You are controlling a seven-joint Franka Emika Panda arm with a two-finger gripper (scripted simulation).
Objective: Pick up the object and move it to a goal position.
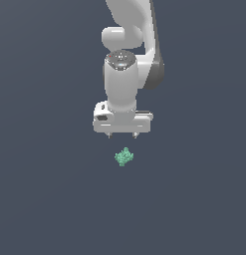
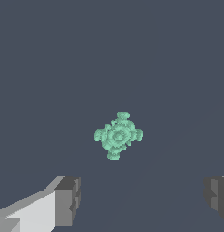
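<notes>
Wrist view shows the mint-green knobbly object point(image 2: 118, 135) lying on the floor between the wide-open, empty fingers point(image 2: 68, 199) of the gripper point(image 1: 122, 135) hovering above it; it looks light and rigid, best pinched across its knobbly middle.

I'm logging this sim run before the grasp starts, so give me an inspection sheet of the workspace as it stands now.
Surface: plain dark grey-blue floor, no markings seen.
Job's things: small mint-green knobbly object lying on the floor, apart from the claw; no goal marker seen.
Clutter: nothing seen.
Grippers: white claw above the object, open; in the wrist view the fingers stand wide apart with the object ahead of them, nothing held.
Cables: nothing seen.
Surroundings: only the white arm rising out of the exterior view's top; otherwise nothing seen.
</notes>
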